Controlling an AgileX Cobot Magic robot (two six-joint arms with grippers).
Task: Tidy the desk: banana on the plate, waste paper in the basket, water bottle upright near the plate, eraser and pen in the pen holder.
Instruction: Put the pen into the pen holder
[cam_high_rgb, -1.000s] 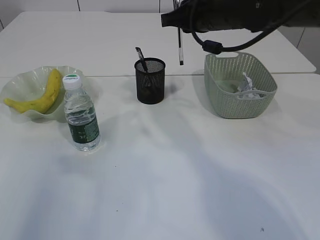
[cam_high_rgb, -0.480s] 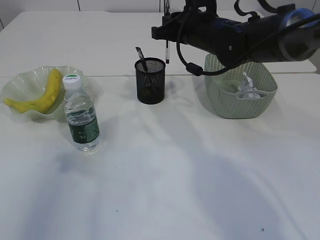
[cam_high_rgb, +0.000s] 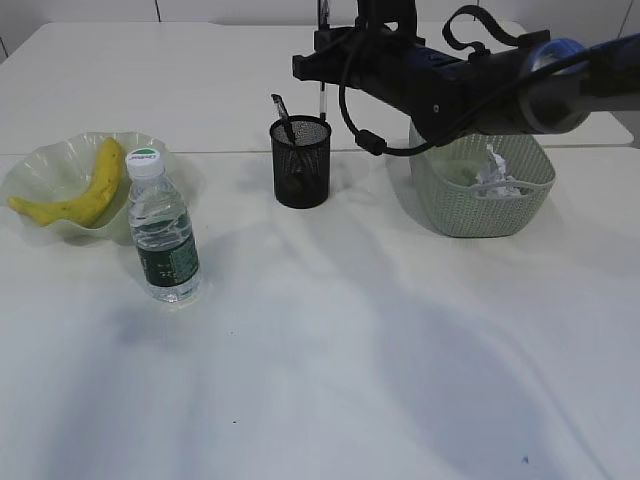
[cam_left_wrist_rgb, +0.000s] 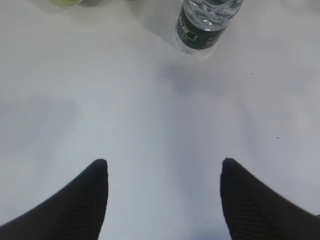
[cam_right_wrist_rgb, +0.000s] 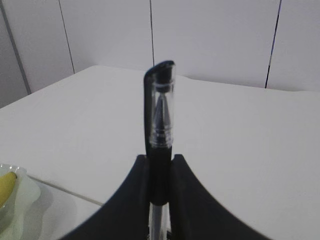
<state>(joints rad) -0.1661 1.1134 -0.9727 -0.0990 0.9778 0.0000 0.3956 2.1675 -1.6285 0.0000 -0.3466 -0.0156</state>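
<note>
Though its green label stays unreadable, the water bottle stands upright.

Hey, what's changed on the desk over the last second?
The right gripper, shut on the pen, carried it leftward from near the basket to just above the right rim of the pen holder. The banana, plate, water bottle and left gripper stayed put.

2 pens, 1 bottle, 1 banana
</note>
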